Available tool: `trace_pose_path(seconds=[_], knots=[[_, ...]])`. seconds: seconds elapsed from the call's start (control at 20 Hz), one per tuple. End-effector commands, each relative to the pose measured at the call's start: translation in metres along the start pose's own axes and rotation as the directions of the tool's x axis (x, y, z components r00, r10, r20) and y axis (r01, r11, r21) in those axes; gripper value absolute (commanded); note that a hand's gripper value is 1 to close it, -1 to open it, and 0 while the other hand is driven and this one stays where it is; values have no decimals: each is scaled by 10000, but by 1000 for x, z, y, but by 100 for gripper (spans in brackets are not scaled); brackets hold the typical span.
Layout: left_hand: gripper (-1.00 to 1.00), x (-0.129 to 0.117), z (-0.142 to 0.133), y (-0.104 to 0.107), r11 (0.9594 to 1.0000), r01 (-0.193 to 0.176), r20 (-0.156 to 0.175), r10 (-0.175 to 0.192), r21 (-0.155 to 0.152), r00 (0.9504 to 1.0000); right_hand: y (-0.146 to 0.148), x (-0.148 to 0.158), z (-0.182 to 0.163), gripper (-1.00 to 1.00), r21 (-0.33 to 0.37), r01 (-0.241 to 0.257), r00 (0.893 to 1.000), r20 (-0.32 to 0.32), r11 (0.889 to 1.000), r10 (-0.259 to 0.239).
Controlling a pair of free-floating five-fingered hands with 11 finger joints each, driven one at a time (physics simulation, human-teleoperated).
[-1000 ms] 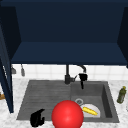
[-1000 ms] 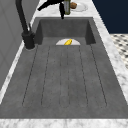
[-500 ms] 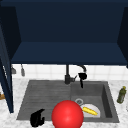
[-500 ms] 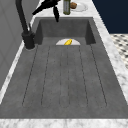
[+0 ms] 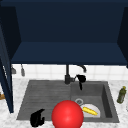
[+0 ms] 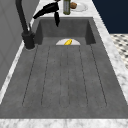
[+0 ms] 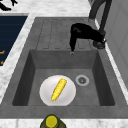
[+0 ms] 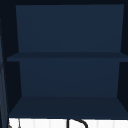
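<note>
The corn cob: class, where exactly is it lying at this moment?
The corn cob lies on the white plate on the sink basin floor, beside the drain; the right hand hovers above the basin's faucet-side edge.

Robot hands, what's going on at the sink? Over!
Right hand open beside tap. Left hand curled, holding nothing. Corn on plate. Red ball up front.

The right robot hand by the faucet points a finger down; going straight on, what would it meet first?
Probably the sink basin floor near its back wall. The right robot hand points down there, short of the plate and drain; depth is unclear.
</note>
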Motion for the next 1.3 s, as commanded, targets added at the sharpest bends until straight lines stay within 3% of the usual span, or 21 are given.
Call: trace_pose_path(seconds=[0.0,0.25,0.35,0.6,0.8,1.05,1.25], knots=[[0,0,0,0,10000,0,0,0,0,10000,-9,7,-18,-100,-782,-88,9996,251,9969,108],[0,0,0,0,10000,0,0,0,0,10000,-16,18,-41,-100,-1057,-171,9997,134,9942,186],[0,0,0,0,10000,0,0,0,0,10000,-10,22,-55,-100,-613,-114,9999,20,9981,115],[0,0,0,0,10000,0,0,0,0,10000,4,23,-101,-100,-281,-265,9996,-28,9993,264],[0,0,0,0,10000,0,0,0,0,10000,7,13,-122,-100,106,20,9997,248,9999,-23],[0,0,0,0,10000,0,0,0,0,10000,17,-3,-116,-100,382,80,9969,784,9992,-110],[0,0,0,0,10000,0,0,0,0,10000,16,-2,-125,-100,285,328,9913,1267,9991,-362]])
